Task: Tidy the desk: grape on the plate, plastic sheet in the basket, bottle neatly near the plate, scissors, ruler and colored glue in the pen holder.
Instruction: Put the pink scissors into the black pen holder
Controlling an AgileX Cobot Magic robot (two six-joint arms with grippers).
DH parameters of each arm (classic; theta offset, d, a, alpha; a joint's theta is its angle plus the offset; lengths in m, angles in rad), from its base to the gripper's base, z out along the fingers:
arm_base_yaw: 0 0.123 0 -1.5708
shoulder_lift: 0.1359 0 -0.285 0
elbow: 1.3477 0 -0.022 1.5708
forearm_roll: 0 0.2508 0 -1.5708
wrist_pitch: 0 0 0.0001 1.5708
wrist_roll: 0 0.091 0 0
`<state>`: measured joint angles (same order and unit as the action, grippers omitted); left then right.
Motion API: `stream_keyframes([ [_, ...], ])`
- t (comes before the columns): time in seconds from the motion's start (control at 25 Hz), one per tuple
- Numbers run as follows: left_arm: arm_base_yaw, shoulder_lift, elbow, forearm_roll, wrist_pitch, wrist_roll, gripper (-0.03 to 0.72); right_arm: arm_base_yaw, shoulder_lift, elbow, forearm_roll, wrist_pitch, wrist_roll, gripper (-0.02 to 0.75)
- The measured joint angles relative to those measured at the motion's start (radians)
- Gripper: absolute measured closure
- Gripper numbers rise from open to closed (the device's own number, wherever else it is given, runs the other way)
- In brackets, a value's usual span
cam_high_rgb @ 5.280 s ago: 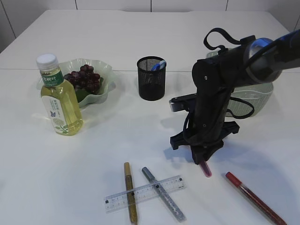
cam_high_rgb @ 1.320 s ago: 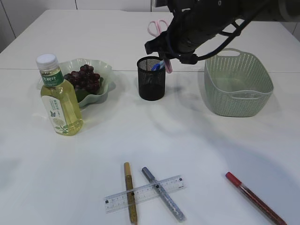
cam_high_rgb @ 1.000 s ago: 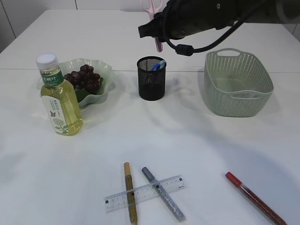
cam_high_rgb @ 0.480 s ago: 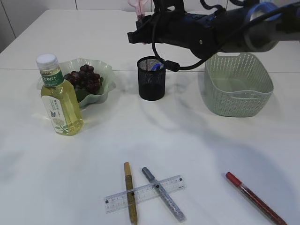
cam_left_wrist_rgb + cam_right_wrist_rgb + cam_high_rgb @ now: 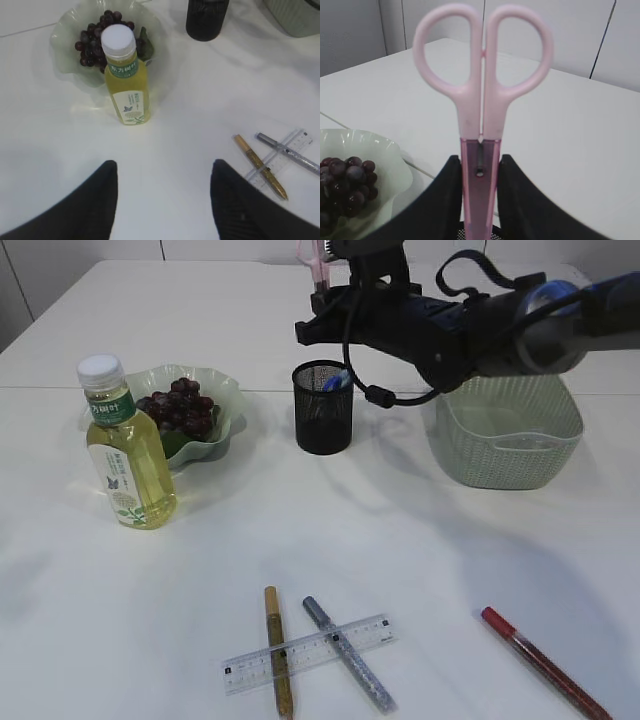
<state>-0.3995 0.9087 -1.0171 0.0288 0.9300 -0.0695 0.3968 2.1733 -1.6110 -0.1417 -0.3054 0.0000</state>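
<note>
Upright, the pink scissors (image 5: 481, 115) are clamped by their sheathed blades between the fingers of the right gripper (image 5: 479, 186), handles uppermost, directly above the black mesh pen holder (image 5: 323, 407). Beside the holder, grapes (image 5: 183, 407) are seen on the green plate (image 5: 228, 400), with the bottle (image 5: 127, 448) just in front. Higher up, the left gripper (image 5: 162, 200) is held wide and empty over the table (image 5: 190, 115).

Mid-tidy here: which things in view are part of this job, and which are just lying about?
Part of the job:
pink scissors, held in the right gripper
pen holder
ruler
gold glue pen, silver glue pen, red glue pen
grapes on the plate
bottle
basket

Lying about:
nothing visible
</note>
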Motion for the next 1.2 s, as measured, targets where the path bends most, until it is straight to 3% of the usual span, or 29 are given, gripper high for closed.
stream_keyframes([
  [1.2, 0.0, 0.028, 0.0, 0.003, -0.055, 0.0, 0.256, -0.001, 0.057, 0.0, 0.0, -0.038, 0.0, 0.538],
])
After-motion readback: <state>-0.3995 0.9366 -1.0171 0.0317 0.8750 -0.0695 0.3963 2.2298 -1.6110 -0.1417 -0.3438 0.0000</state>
